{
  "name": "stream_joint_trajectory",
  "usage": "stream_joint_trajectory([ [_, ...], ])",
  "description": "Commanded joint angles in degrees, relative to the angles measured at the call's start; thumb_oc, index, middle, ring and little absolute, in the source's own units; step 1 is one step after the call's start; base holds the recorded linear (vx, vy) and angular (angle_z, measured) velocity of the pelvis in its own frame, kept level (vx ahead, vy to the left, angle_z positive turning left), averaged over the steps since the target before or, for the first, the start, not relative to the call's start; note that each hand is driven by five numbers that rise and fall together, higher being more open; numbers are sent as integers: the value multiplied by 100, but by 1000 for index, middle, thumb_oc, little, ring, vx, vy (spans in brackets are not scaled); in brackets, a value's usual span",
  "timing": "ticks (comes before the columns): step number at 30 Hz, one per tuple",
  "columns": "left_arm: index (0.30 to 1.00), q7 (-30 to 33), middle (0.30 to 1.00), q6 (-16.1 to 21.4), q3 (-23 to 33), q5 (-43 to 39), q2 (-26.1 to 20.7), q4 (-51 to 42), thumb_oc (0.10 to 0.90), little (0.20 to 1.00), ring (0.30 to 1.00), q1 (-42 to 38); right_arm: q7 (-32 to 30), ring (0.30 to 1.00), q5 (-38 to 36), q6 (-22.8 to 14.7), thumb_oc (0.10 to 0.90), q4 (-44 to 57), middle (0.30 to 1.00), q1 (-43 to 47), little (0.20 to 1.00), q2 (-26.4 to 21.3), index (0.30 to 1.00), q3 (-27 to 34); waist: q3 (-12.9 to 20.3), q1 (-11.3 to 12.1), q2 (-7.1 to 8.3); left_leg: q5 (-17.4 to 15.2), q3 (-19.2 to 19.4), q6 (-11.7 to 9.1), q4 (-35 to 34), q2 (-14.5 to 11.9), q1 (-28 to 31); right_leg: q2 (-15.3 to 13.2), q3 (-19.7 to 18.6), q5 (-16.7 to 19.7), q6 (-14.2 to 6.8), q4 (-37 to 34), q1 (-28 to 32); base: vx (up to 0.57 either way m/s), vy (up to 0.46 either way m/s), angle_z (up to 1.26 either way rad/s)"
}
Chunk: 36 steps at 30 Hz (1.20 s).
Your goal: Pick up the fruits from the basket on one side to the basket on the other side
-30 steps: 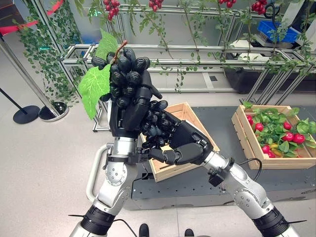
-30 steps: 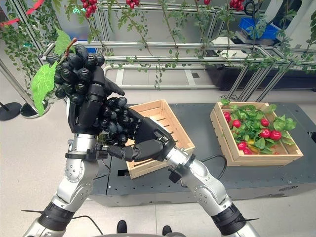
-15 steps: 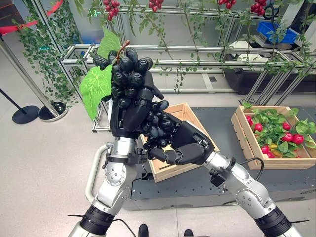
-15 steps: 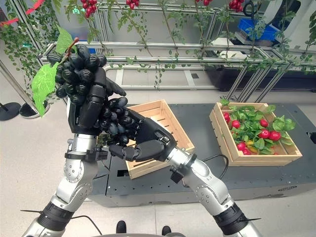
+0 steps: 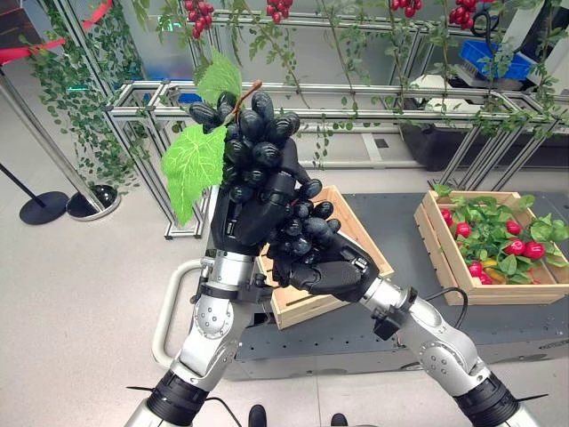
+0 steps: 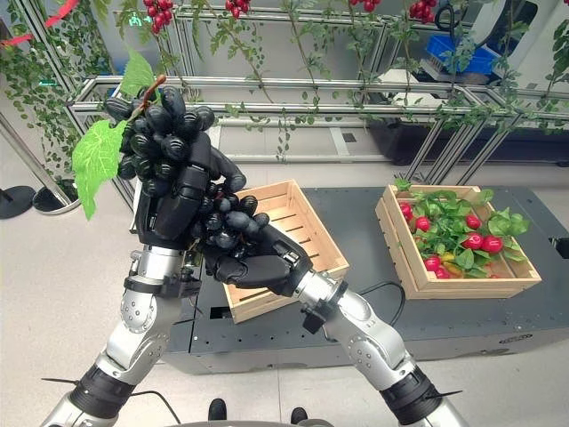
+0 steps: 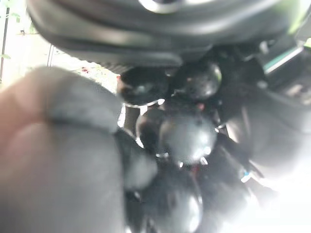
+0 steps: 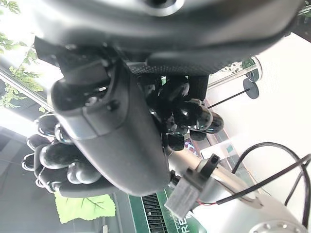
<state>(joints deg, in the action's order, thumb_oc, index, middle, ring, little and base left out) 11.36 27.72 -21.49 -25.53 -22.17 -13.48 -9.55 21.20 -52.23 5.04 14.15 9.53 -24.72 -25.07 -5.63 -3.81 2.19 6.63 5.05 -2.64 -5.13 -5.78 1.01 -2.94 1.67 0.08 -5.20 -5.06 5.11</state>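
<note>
A bunch of black grapes (image 5: pixel 255 140) with two green leaves (image 5: pixel 192 165) is held high in front of me. My left hand (image 5: pixel 245 210) is upright and shut on the bunch's middle. From the right, my right hand (image 5: pixel 334 272) curls round the lower grapes (image 6: pixel 227 218), just below the left hand (image 6: pixel 174 213). The grapes (image 7: pixel 187 136) sit close against the fingers in the left wrist view. In the right wrist view, the grapes (image 8: pixel 187 114) show past the right hand. An empty wooden crate (image 5: pixel 373 253) lies behind and below both hands.
A second wooden crate (image 5: pixel 498 294) at the right holds red fruits among green leaves. Both crates rest on a dark low platform (image 5: pixel 400 213). A metal frame (image 5: pixel 373 89) hung with vines and red berries runs behind. A stanchion base (image 5: pixel 40 209) stands on the floor at the left.
The left hand has moved to the right with the grape bunch, and the bunch now tilts slightly rightward. The right hand has closed in tighter under the left.
</note>
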Motion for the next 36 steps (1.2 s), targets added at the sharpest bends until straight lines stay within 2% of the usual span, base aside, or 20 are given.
stream_joint_trajectory([
  [1,300,-71,300,463,116,33,-3,12,400,300,300,-564,-123,300,-488,-746,400,650,300,214,300,505,300,270,555,99,65,-684,55,-176,13,-390,423,-421,85,245,-248,6,-243,0,0,0],
  [8,300,95,300,505,295,283,-85,60,400,300,300,-347,-444,300,-281,-996,400,567,300,-107,300,534,300,495,530,57,58,-687,114,-165,13,-386,409,-410,49,266,-251,6,-293,7,-26,-7],
  [10,519,160,519,566,473,379,-143,81,546,519,519,-228,-589,300,-128,-1111,400,522,300,-270,300,481,300,669,521,35,57,-682,136,-160,13,-397,405,-389,36,273,-239,6,-309,7,-52,-12],
  [12,679,239,679,621,617,473,-196,90,653,679,679,-160,-661,300,13,-1232,400,465,300,-394,300,437,300,810,512,13,57,-667,165,-166,13,-422,388,-372,25,282,-230,6,-336,-3,-55,-7],
  [13,860,264,860,634,679,503,-218,92,773,860,860,-132,-658,300,40,-1263,400,445,300,-437,300,420,300,870,510,4,54,-660,175,-168,13,-433,381,-363,15,285,-225,6,-347,-17,-58,-4],
  [14,900,347,900,642,783,585,-258,90,800,900,900,-100,-714,300,74,-1323,400,437,300,-500,300,380,300,984,497,-14,52,-644,192,-173,13,-456,365,-346,7,289,-214,6,-361,-21,-60,-4],
  [18,900,513,900,769,997,783,-312,157,800,900,900,-46,-816,300,370,-1509,400,472,300,-658,300,313,300,1281,460,-66,52,-610,177,-196,13,-500,293,-282,-33,300,-182,6,-440,-41,-68,-13],
  [24,900,606,900,864,1279,879,-370,383,800,900,900,-39,-836,300,218,-1886,400,361,300,-667,300,266,300,1656,404,-124,36,-570,213,-205,13,-574,267,-161,-156,299,-111,6,-499,-31,-49,-9],
  [31,900,1094,900,864,1491,1268,-385,544,800,900,900,-18,-894,300,244,-2287,400,370,300,-675,300,421,300,1925,427,-172,-17,-552,208,-229,13,-649,241,-63,-221,257,-53,6,-510,3,-15,-3],
  [36,900,1260,900,776,1671,1336,-358,585,800,900,900,39,-696,300,219,-2303,400,472,300,-623,300,428,300,2060,399,-136,-37,-571,-7,-193,13,-542,271,8,-383,229,-13,6,-480,13,8,-5],
])
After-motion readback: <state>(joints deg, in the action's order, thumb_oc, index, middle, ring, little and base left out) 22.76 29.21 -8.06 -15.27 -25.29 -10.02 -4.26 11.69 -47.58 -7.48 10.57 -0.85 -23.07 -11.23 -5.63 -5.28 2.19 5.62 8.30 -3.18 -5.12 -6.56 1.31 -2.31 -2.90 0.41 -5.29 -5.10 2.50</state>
